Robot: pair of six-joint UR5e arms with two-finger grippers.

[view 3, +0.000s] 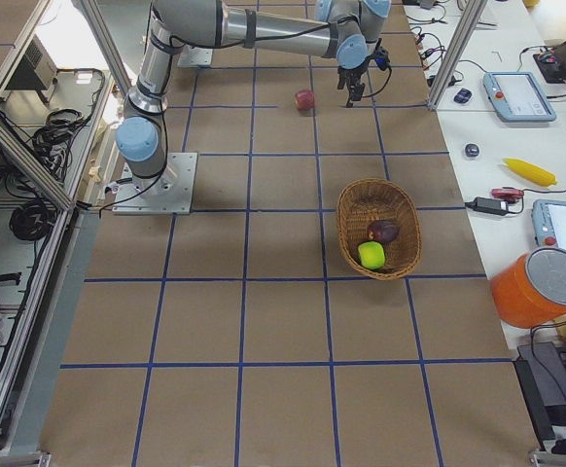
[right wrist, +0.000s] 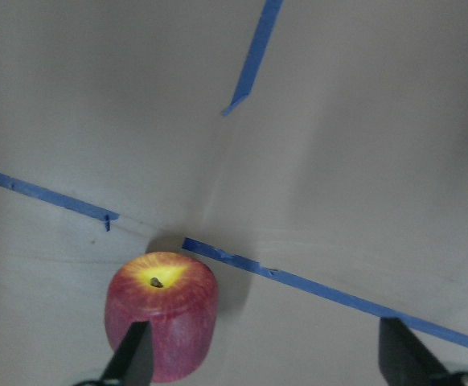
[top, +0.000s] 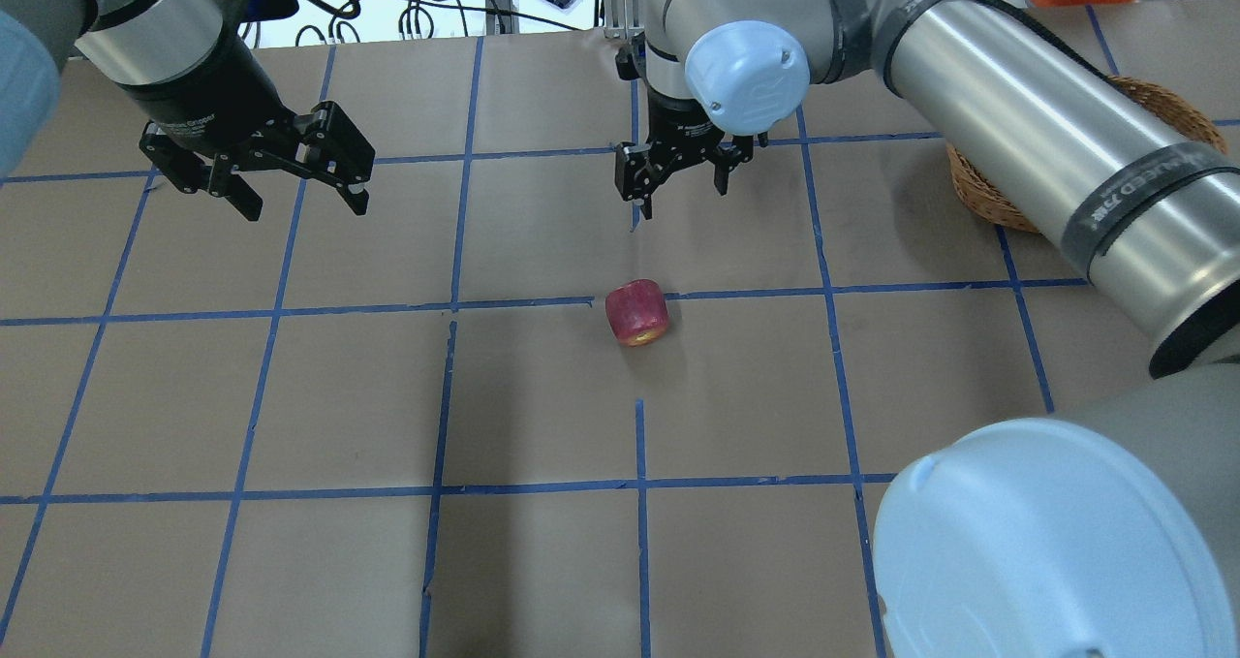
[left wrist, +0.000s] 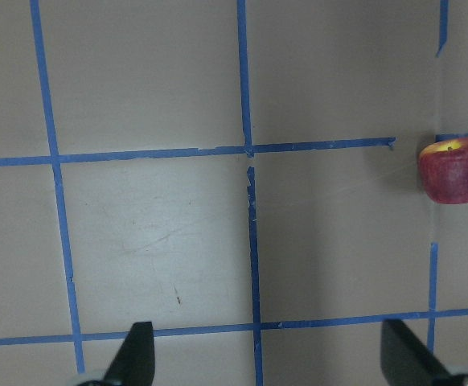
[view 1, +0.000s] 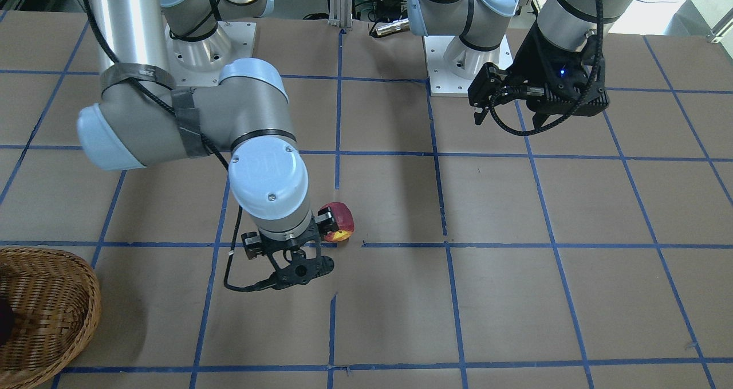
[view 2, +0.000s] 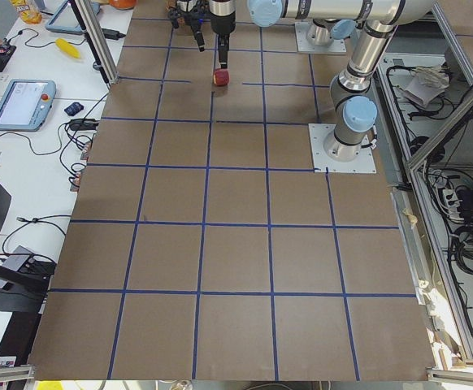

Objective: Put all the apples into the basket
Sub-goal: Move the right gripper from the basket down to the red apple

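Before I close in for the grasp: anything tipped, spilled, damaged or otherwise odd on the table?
Nothing looks spilled or damaged. The red apple appears tipped rather than upright, and the blue tape line has a gap right beside it.

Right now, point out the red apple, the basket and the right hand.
red apple [top: 637, 313]: overhead exterior view, middle of its side.
basket [view 3: 372, 202]: exterior right view, bare woven inside.
right hand [right wrist: 266, 358]: right wrist-mounted view, midway between its fingertips.
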